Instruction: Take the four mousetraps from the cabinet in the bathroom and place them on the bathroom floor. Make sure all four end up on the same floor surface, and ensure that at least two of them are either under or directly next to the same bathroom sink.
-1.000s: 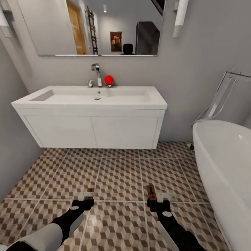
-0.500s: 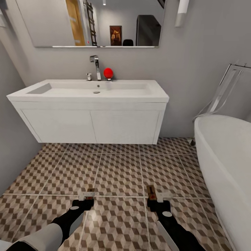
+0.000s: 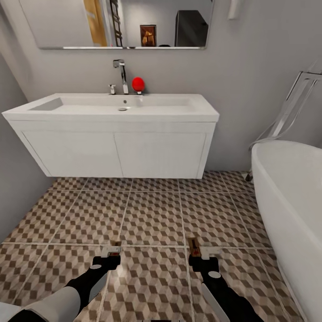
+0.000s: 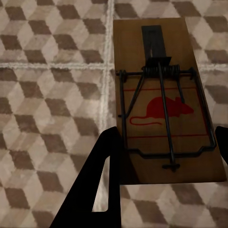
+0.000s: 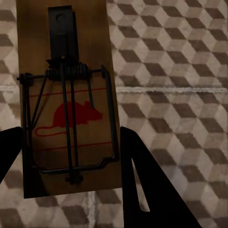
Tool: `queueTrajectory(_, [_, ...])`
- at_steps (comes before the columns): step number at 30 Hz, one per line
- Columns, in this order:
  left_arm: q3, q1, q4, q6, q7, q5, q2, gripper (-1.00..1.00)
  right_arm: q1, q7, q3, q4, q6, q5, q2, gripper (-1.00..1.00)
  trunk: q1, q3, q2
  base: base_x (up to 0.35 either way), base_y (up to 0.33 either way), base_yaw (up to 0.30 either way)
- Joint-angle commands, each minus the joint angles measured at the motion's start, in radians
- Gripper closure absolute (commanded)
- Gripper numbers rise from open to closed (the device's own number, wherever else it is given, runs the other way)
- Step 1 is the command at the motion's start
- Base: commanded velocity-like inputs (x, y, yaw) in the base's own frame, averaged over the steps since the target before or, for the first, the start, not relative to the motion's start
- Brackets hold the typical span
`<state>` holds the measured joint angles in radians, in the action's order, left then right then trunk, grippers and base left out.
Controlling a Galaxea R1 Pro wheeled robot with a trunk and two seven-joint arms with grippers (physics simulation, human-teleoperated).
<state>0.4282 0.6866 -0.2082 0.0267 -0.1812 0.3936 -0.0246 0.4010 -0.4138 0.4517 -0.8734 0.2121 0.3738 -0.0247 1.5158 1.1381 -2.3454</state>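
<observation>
Brown wood boards, one per gripper: L gripper (image 3: 112, 256) is clamped on the left trap (image 4: 166, 102), R gripper (image 3: 196, 254) is clamped on the right trap (image 5: 69, 99). Both arms are held low over the floor (image 3: 152, 219), front of the robot, side by side and well apart.

L wrist view: board lies between the two dark fingers (image 4: 97, 180), gripped across its width. Spring coil, wire bar and dark plate show on top; red mouse print on the wood. Tile w/ cube pattern and a pale grout line below it.

R wrist view: same layout. Board sits between the fingers (image 5: 152, 185), metal parts up, red mouse print visible, tile beneath.

Head view: each trap shows as a small brown strip sticking fwd from its gripper, above the tiles, not touching them as far as can be told.

Sink (image 3: 116, 107) is ahead, white, wall-hung vanity under it w/ open floor space below. Chrome tap (image 3: 120, 74) at the rear rim, red ball (image 3: 138, 83) just beside it. Mirror (image 3: 120, 22) above. White tub (image 3: 286, 201) along the robot's R side, near the vanity end but apart from it.
</observation>
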Motion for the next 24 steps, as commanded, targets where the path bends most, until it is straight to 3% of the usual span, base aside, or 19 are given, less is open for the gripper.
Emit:
queueTrajectory(1, [0.009, 0.001, 0.000, 0.002, -0.006, 0.008, 0.000, 1.00, 0.001, -0.008, 0.005, -0.002, 0.003, 0.010, -0.001, 1.00, 0.004, 0.006, -0.008, 0.000, 0.000, 0.000])
queueTrajectory(24, [0.009, 0.000, 0.000, 0.002, -0.006, 0.008, -0.001, 1.00, 0.001, -0.008, 0.005, -0.002, 0.003, 0.010, -0.001, 1.00, 0.085, 0.116, -0.155, 0.000, 0.000, 0.000])
